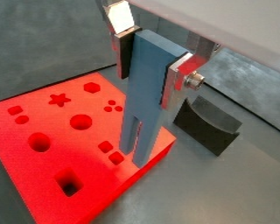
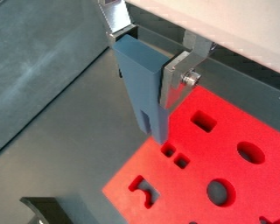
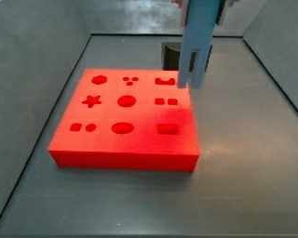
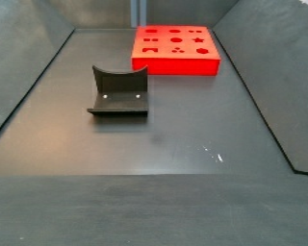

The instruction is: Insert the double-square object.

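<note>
Claw clamped on the double-square object, prongs hanging above the red board; next move, by judgement: align over the twin square holes, then lower.

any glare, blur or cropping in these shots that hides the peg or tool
Wrist views: sharp on the peg, the tool shut on it; the metal fingers shine a little. Side view: peg clear, but the tool is cropped off the frame. Other side view: glare specks on the floor; the board is small and far, the peg just in view at the top edge.
</note>
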